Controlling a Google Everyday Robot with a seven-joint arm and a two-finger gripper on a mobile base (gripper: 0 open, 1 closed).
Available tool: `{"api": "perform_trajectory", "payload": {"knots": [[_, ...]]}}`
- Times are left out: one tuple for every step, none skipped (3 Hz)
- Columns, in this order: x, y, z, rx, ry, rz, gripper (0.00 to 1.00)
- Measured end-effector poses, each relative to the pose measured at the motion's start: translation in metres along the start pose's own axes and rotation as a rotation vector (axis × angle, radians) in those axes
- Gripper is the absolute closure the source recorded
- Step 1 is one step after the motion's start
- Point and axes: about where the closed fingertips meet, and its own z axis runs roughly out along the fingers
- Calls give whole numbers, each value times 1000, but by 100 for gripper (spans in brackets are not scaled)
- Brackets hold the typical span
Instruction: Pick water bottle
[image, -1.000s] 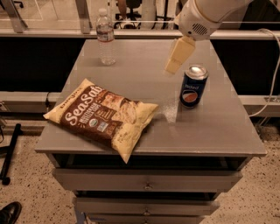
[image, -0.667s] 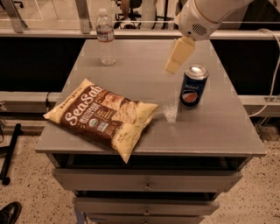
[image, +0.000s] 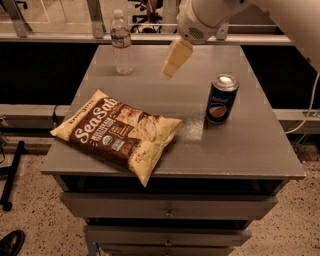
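Note:
The water bottle is a small clear ribbed bottle with a white cap and a label band. It stands upright at the far left corner of the grey table. My gripper hangs from the white arm above the far middle of the table. It is to the right of the bottle, apart from it, and holds nothing that I can see.
A dark blue Pepsi can stands upright right of centre. A brown and yellow SeaSalt chip bag lies at the front left, overhanging the front edge. Drawers sit under the tabletop. A rail runs behind the table.
My gripper has moved left across the far side of the table, closer to the bottle. The bottle, can and bag have not moved.

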Motion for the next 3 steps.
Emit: {"api": "perform_trajectory", "payload": {"knots": [[-28,-28,43,35,-97,57,0],[-53,-46,76,40,-198,125,0],[-85,-62,109,25,-313,204,0]]}}
